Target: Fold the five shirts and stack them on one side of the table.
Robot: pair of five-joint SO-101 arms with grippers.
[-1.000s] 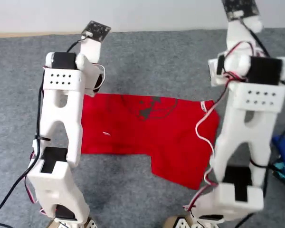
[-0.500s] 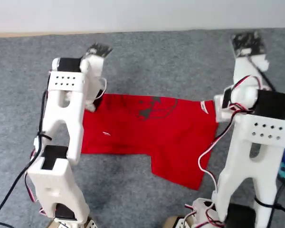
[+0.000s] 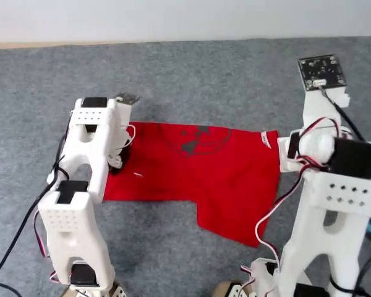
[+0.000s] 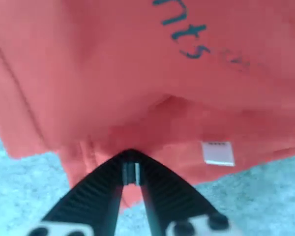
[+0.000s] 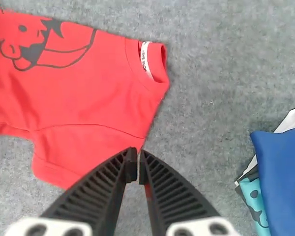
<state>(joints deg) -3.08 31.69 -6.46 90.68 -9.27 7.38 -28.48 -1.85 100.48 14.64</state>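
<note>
You're at a lab-type robotics bench: grey felt-like table cover (image 3: 235, 68), plain pale wall (image 3: 173, 18) along 12 o'clock, white plastic wired arm (image 3: 89, 154) at 8 o'clock, twin arm (image 3: 337, 192) at 4 o'clock.

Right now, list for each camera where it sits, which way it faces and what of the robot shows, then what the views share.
High view: fixed above the table, looking down on the red shirt spread on the grey table; left arm and right arm flank it.
Left wrist view: on the left arm, looking down close at the shirt's cloth; the left gripper shows, closed.
Right wrist view: on the right arm, looking down at the shirt's collar end and a blue shirt; the right gripper shows, closed.
Shared: all three show the red shirt.
</note>
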